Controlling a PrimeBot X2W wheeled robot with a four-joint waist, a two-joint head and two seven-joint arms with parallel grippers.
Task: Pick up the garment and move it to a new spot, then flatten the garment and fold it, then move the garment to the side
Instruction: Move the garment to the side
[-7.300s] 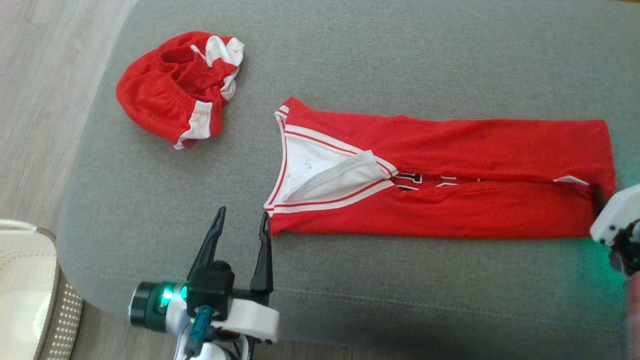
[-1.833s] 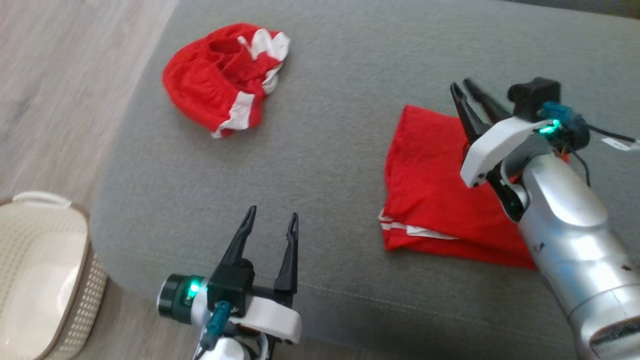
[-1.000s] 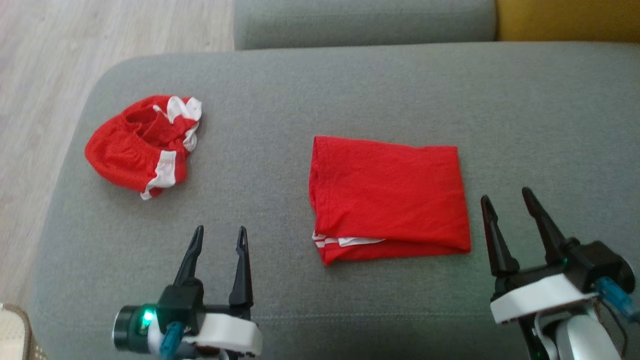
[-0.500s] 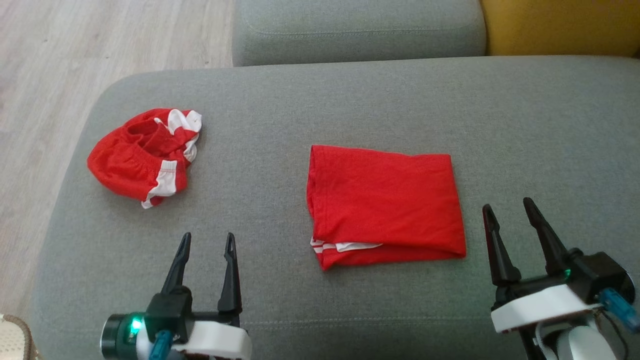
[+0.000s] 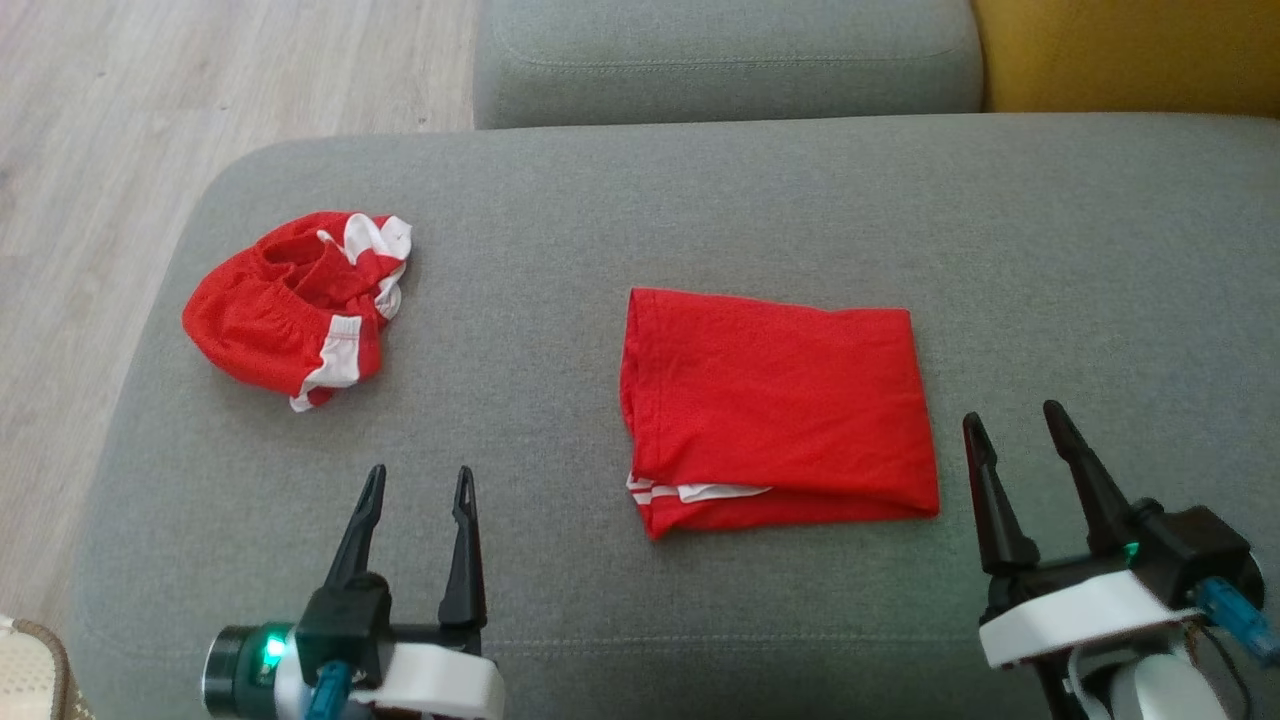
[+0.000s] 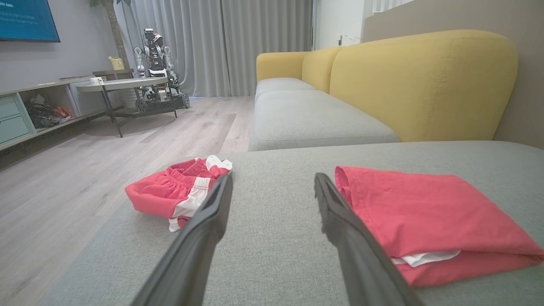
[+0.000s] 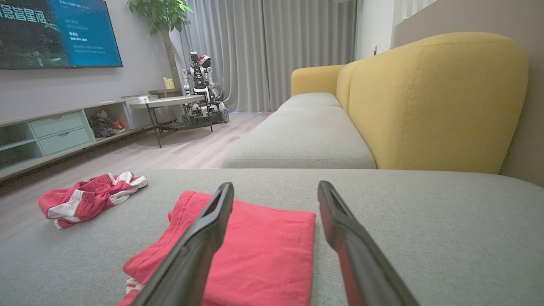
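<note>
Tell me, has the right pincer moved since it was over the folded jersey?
Yes. The right pincer has pulled back toward the robot, off the folded red jersey, and now sits open beside its right edge.

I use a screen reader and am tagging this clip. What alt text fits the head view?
A folded red jersey lies mid-cushion on a grey sofa, with crumpled red-and-white shorts to its left. The left pincer and right pincer hover open near the front edge, touching nothing.

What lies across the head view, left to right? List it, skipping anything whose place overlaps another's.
crumpled red-and-white shorts → folded red garment → right gripper
</note>
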